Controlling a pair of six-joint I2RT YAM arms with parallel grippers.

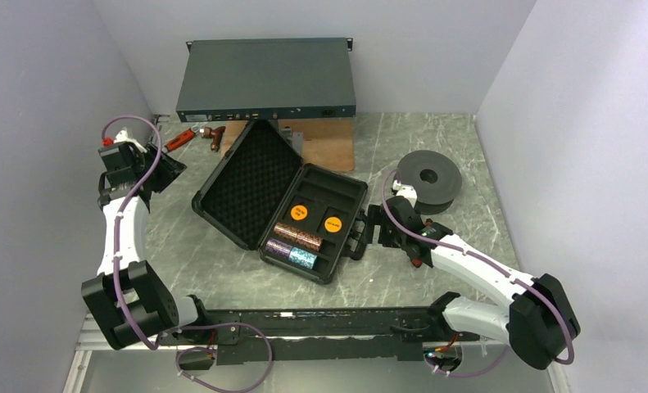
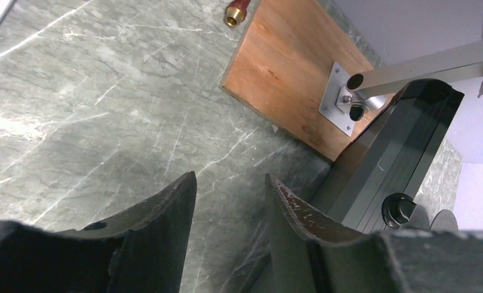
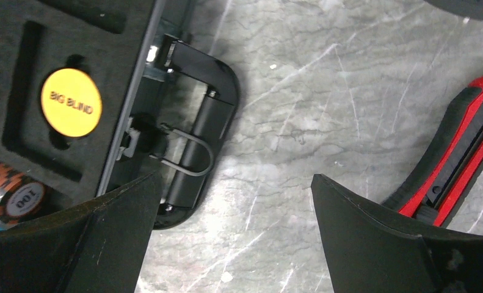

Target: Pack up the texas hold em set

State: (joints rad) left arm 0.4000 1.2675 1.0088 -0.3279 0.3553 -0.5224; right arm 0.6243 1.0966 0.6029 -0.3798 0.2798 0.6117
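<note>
1. You find the black case (image 1: 316, 225) lying open, with its foam lid (image 1: 251, 176) leaned back on the side away from the handle.
2. In the case tray sit two orange discs (image 1: 299, 211) and beside them the chip rolls (image 1: 296, 244). The set seems already in its slots, so I judge that closing the lid is what remains.
3. Your right gripper (image 3: 236, 183) stands wide and holds nothing, just beside the case handle (image 3: 199, 128). Probably it is placed there to steady the case.
4. Your left gripper (image 2: 229, 183) is well apart from the case, on the lid side. Its fingers have only a narrow gap, with nothing between them.
5. The red-black tool (image 3: 464, 146) lies outside the case, beyond the right gripper. You should leave it there.
</note>
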